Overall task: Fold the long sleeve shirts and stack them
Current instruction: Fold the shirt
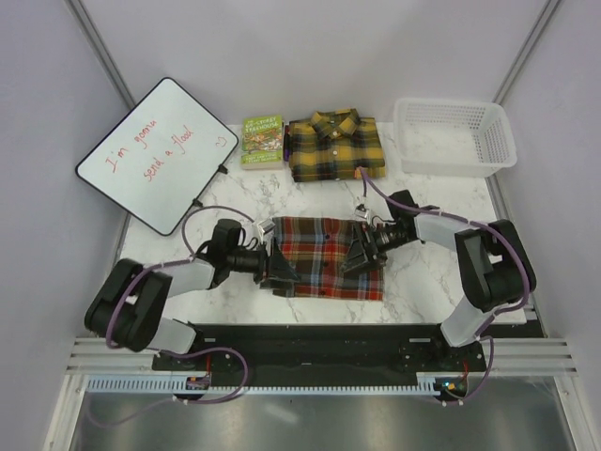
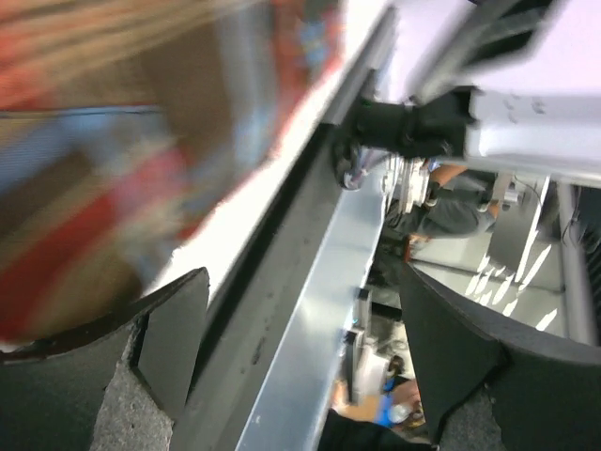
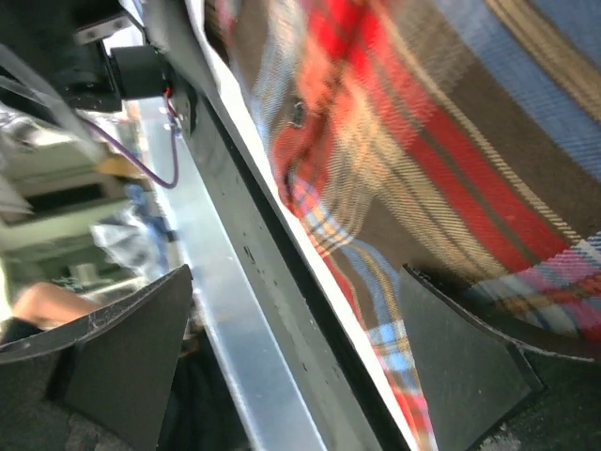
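At the middle of the table [image 1: 423, 272]: the red shirt [image 1: 324, 256], folded to a rough rectangle and lying flat, near edge a little uneven. Red-brown plaid with blue and yellow lines. Behind it, well apart, toward the far edge: the yellow shirt [image 1: 335, 146], yellow and black plaid, folded neat, collar at the far side, buttoned front up.

At the red shirt's left edge: the left hand [image 1: 282, 268], low over the cloth, open, gripping nothing. From its wrist camera, much blurred: two dark fingers [image 2: 174, 329] wide apart, red plaid smeared across the upper left, table edge and a metal rail [image 2: 315, 310] showing in the gap. At the right edge: the right hand [image 1: 362, 254], likewise low, open, gripping nothing. From its wrist camera: fingers [image 3: 122, 348] wide apart, plaid filling the upper right with a button [image 3: 297, 113] in it, the rail at lower left. Touching the cloth or just above it: cannot tell, for either hand.

Just left of the yellow shirt: a small green book [image 1: 262, 140]. Farther left, at the far left corner, turned at an angle: a whiteboard [image 1: 158, 155] with red handwriting. Right of the yellow shirt, at the far right corner: a white basket [image 1: 455, 136]. Table top white with grey veins.
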